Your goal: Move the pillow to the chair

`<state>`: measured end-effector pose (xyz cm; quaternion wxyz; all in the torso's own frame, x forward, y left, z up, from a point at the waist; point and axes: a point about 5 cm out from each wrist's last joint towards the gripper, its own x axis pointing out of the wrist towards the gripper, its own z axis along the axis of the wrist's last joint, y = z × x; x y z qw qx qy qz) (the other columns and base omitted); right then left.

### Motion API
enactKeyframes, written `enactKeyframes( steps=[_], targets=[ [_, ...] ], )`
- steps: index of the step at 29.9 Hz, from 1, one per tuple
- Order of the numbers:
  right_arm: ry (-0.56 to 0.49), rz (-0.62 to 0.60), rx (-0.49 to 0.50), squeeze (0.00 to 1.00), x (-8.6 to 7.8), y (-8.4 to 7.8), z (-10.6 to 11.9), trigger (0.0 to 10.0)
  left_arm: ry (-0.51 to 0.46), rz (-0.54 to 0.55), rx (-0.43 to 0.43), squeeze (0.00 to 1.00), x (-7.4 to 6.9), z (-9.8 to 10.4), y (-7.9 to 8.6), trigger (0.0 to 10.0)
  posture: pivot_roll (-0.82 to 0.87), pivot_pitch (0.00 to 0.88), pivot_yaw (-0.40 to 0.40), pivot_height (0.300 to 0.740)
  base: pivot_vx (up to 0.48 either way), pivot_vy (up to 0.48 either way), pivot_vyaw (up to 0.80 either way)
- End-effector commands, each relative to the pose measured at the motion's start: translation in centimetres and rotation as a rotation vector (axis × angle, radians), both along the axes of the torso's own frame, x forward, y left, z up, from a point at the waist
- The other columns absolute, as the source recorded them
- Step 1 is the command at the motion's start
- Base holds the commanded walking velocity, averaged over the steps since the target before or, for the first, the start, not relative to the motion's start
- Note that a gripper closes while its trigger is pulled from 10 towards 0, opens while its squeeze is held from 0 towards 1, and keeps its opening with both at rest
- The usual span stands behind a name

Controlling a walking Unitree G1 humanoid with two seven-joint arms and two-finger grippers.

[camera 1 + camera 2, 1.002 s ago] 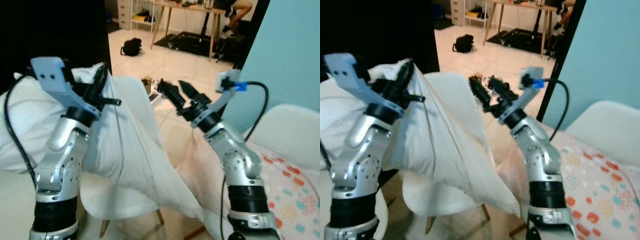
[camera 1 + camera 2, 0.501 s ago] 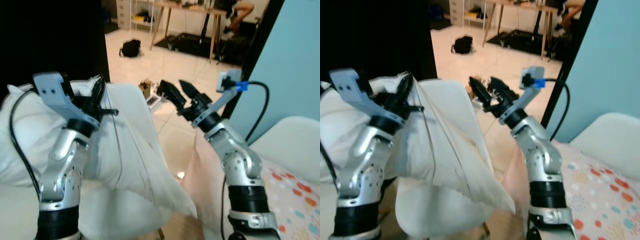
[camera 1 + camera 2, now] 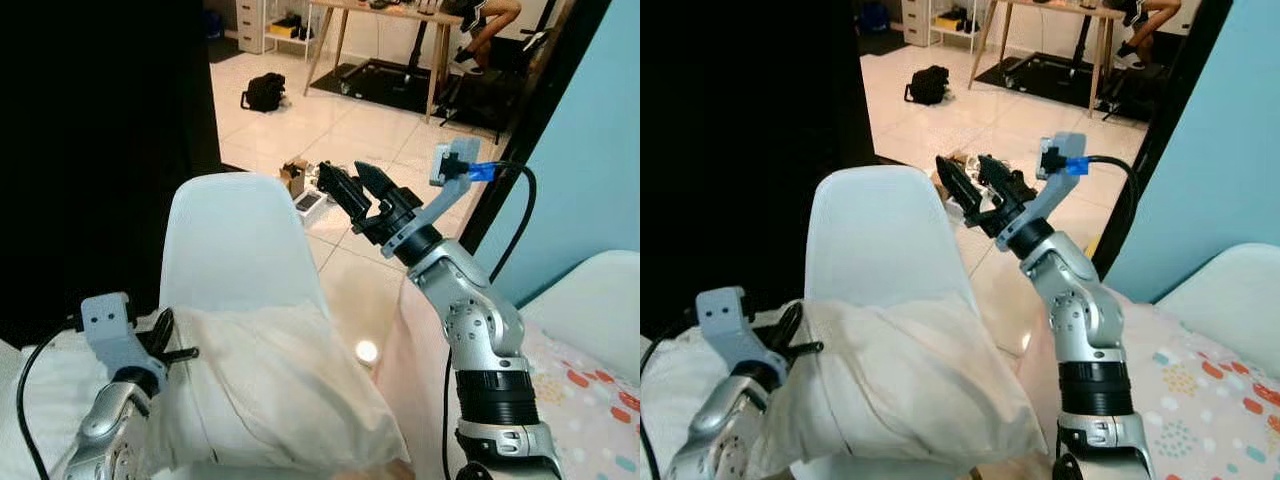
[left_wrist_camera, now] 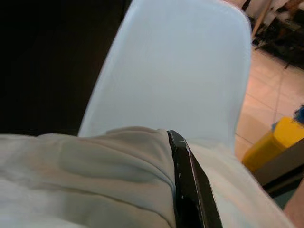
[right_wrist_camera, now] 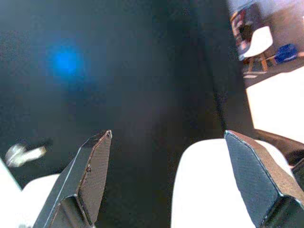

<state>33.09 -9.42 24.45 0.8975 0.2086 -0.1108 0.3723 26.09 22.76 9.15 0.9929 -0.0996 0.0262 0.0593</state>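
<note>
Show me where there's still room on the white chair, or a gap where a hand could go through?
The pillow crowds the chair's seat, with the left hand clamped on it. The backrest above the pillow is bare. There is open air between the backrest and the raised, open right hand, over bare floor tiles.

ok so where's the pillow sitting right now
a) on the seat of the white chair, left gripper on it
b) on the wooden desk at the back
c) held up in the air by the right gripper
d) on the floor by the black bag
a: the white pillow lies on the seat of the white chair, below its backrest, with the left gripper closed on its cloth; the right gripper is raised, open and empty.
</note>
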Motion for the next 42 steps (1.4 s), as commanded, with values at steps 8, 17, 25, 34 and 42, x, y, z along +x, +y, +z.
enactKeyframes(
  steps=[8, 17, 25, 34, 42],
  targets=[
    [0.09, 0.03, -0.108, 0.0, -0.1, 0.9, -1.9, 10.0, 0.188, -0.041, 0.194, 0.0, 0.6, -2.1, 0.7, 10.0, 0.08, 0.0, -0.055, 0.74, 0.0, 0.0, 0.0],
    [0.227, 0.063, -0.337, 0.0, -0.1, 1.4, -4.7, 10.0, 0.356, -0.033, 0.295, 0.0, 0.2, -4.1, 1.6, 10.0, 0.08, 0.0, -0.056, 0.715, 0.0, 0.0, 0.0],
    [0.246, 0.198, -0.37, 0.0, -1.1, 1.1, -4.7, 10.0, 0.387, -0.032, 0.395, 0.0, 0.5, -3.3, 1.6, 10.0, 0.08, 0.0, -0.054, 0.69, 0.0, 0.0, 0.0],
    [0.269, 0.175, -0.375, 0.0, -0.6, -0.2, -4.4, 10.0, 0.341, -0.003, 0.408, 0.0, 1.0, -1.6, 0.7, 10.0, 0.08, 0.0, -0.054, 0.655, 0.0, 0.0, 0.0],
    [0.304, 0.225, -0.356, 0.0, -0.8, -0.3, -3.9, 10.0, 0.246, -0.057, 0.401, 0.0, 2.1, 0.0, -0.9, 10.0, 0.08, 0.0, -0.053, 0.62, 0.0, 0.0, 0.0]
  ],
)
